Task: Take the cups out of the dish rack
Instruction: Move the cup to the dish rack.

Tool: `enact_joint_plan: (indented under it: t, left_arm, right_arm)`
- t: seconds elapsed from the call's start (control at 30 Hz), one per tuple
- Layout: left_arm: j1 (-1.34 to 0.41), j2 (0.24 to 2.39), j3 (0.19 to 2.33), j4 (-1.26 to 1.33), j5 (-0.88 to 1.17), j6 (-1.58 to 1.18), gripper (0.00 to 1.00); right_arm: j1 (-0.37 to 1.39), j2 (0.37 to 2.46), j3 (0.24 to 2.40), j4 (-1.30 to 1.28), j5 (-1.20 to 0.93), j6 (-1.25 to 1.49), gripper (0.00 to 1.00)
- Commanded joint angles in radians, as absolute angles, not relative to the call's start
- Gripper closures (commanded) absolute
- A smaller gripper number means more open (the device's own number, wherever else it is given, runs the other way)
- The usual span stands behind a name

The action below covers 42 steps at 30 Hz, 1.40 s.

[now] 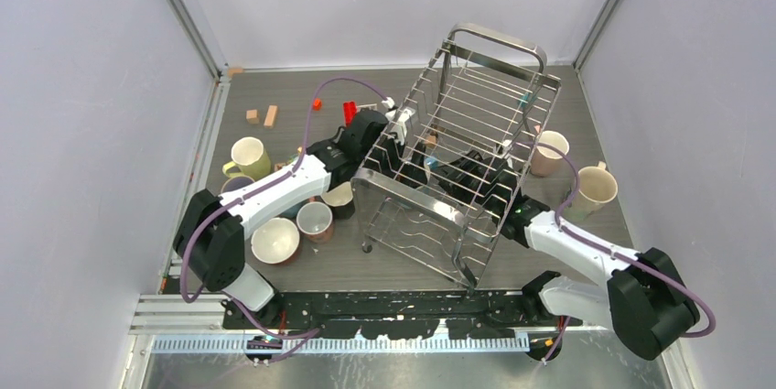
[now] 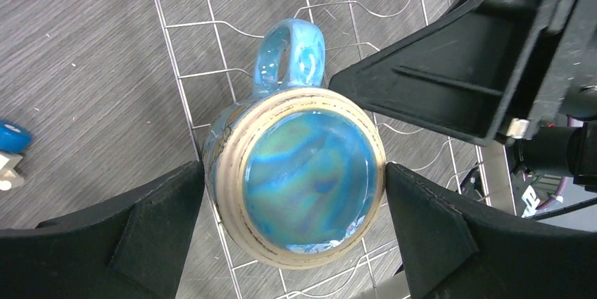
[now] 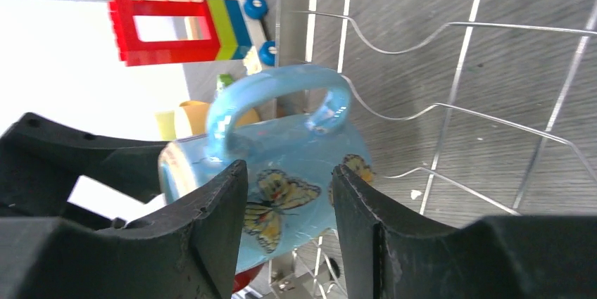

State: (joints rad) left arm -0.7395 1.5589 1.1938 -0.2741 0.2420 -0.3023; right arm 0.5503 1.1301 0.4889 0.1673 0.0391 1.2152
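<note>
Left wrist view: the left gripper (image 2: 294, 176) is open around the blue mug (image 2: 306, 197) at centre frame, inside the dish rack (image 2: 189, 105). Beside the mug's handle, the right gripper (image 3: 288, 176) is hovering, fingers parted, gripping nothing.

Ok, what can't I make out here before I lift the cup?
Left wrist: whether left gripper actually squeezes the banded mug; its rim hidden behind the base.
Right wrist: right gripper fingers cover the same mug; grip unclear, bottom cut off.
Top view: dish rack wires and arms nearly hide the mug and fingertips.
</note>
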Motion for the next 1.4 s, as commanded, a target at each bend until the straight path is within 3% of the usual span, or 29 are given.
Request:
enact_joint_plan:
  t: [0.0, 0.37, 0.73, 1.37]
  left_arm:
    - [-0.738, 1.539, 1.191, -0.335, 0.112, -0.231, 0.00]
    - [-0.739, 1.546, 1.219, -0.359, 0.200, -0.226, 0.00]
    - [-0.739, 1.603, 1.229, -0.333, 0.315, -0.204, 0.01]
    - [-0.746, 1.570, 1.170, -0.308, 0.217, -0.167, 0.00]
  right_arm:
    - [0.576, 1.078, 0.547, 0.255, -0.066, 1.233, 0.46]
    - [0.576, 1.147, 0.594, 0.253, -0.069, 1.230, 0.45]
    - [0.564, 1.099, 0.565, 0.219, 0.100, 1.352, 0.40]
    - [0.529, 1.164, 0.588, 0.130, 0.139, 1.549, 0.42]
